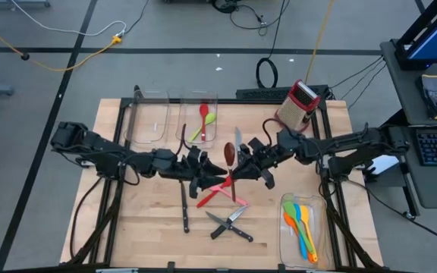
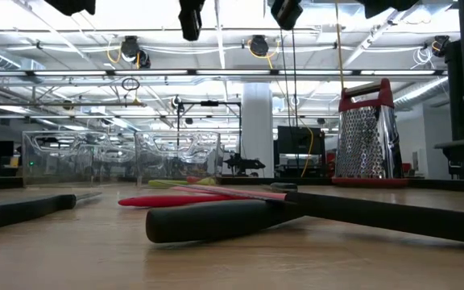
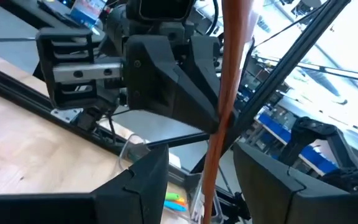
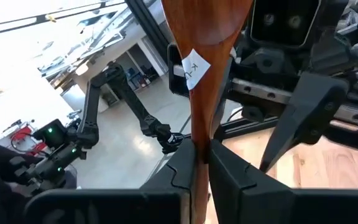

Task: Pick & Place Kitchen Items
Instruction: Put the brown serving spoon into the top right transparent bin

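Handover at mid-table, read from my left: an empty clear bin (image 1: 137,121) stands at the back edge, and beside it a second bin (image 1: 185,114) holds a red spoon (image 1: 204,113) and a green utensil (image 1: 208,121). My left gripper (image 1: 202,165) hangs above the boards with its fingers (image 3: 143,180) part open on either side of the brown spoon (image 1: 229,154), whose handle runs up between them; I cannot see them touching it. Below lie a black-handled knife (image 1: 184,208), crossed red and pink spatulas (image 1: 217,191) and two more knives (image 1: 231,224). My right gripper (image 1: 250,158) meets the left head-on and is clamped tight on the spoon's wooden handle, carrying it clear of the table. Further right stand the red box grater (image 1: 302,102) and, at the front, a third bin (image 1: 283,220) of orange, blue, yellow and green utensils (image 1: 300,227). The step in hand looks like a pass between my two claws. To do it well, I should centre the handle between the left pads, close them squarely until the grip is firm, and only then ease the right claw off, drawing it straight back away from the handle so the spoon neither twists nor slips onto the clutter beneath.
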Controlling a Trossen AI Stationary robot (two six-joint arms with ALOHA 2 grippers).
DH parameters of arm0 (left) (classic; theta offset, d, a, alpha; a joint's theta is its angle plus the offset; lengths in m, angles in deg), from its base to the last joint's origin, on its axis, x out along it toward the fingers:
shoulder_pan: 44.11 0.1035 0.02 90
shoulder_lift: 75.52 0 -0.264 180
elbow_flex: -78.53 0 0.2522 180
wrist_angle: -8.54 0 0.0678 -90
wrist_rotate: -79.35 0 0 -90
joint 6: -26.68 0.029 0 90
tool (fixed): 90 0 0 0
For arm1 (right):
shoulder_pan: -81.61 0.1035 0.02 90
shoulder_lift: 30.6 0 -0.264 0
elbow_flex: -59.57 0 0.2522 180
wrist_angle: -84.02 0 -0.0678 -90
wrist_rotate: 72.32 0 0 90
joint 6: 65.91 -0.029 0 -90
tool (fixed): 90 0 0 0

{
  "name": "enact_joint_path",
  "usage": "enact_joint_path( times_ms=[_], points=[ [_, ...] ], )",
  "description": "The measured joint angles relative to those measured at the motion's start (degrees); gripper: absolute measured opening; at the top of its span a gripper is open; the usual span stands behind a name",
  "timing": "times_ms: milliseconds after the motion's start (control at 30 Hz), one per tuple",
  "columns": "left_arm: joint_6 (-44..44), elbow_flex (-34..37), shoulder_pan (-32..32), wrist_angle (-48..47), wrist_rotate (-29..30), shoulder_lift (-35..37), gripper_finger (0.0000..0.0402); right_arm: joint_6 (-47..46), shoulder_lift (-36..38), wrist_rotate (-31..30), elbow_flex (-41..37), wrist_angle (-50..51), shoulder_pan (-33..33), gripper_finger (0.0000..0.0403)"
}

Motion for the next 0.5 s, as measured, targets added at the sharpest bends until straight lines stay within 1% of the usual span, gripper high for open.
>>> enact_joint_path(
  times_ms=[233,333,400,500],
  points=[
    [-0.8,0.0,-0.1,0.3,1.0,0.0,0.0186,-1.1,0.0,-0.4,0.0,-2.5,-0.3,0.0018],
    [-1.0,0.0,-0.1,0.3,1.3,0.0,0.0186,-1.1,-0.8,-2.7,0.0,-3.3,-0.3,0.0018],
    [-1.1,0.0,-0.3,0.4,1.3,0.0,0.0186,-1.7,-1.4,-3.0,0.0,-3.6,-0.3,0.0018],
    [-0.1,-1.2,-0.5,-0.3,0.8,-0.1,0.0186,-3.5,-3.2,-3.2,0.0,-8.6,-0.4,0.0018]
  ],
)
